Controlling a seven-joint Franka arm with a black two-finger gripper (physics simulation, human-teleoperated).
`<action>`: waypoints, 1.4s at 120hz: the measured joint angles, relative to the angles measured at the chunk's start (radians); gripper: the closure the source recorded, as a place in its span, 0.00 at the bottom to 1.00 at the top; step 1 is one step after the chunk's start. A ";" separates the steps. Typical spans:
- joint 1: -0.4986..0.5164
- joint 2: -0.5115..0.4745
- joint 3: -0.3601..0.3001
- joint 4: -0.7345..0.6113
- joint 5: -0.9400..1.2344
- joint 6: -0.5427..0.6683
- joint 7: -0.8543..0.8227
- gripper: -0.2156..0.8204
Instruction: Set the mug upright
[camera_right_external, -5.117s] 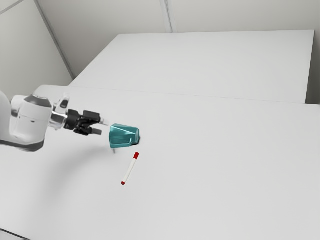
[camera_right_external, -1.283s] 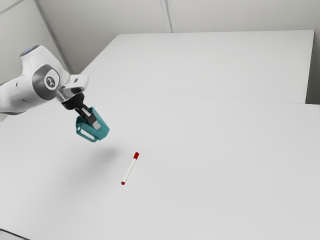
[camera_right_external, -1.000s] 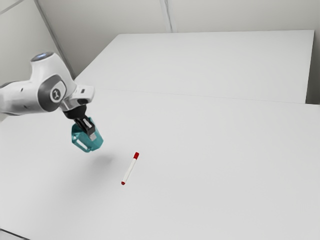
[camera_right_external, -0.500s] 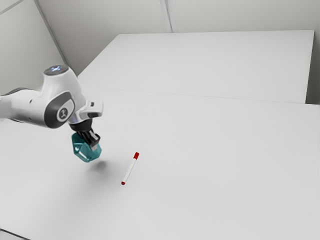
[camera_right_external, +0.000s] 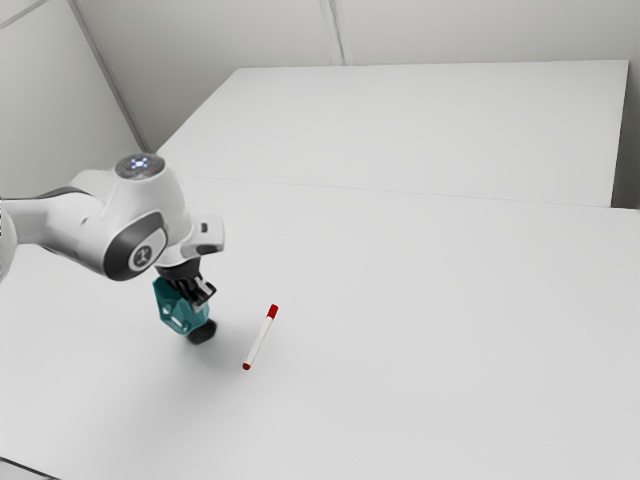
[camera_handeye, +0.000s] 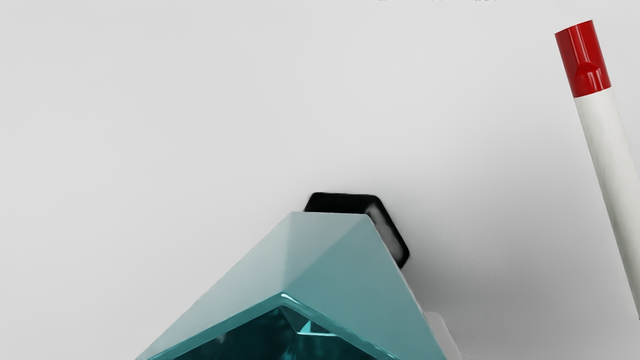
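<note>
the pincer (camera_right_external: 202, 297) was closed on the teal mug (camera_right_external: 177, 312), its fingers against the mug's side. the mug leaned, low over the bench (camera_right_external: 420, 350); whether its base touched could not be told. a white marker (camera_right_external: 260, 341) with red ends lay near it, toward the exterior view's right.

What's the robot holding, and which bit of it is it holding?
The tool is holding the teal mug by its side wall; the exact spot can't be told.
</note>
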 joint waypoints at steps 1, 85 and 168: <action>-0.001 0.001 0.000 0.000 0.001 0.001 -0.003 0.97; -0.039 0.086 0.000 0.002 0.031 0.079 -0.148 0.97; -0.040 -0.015 0.000 0.003 0.020 0.099 -0.175 0.27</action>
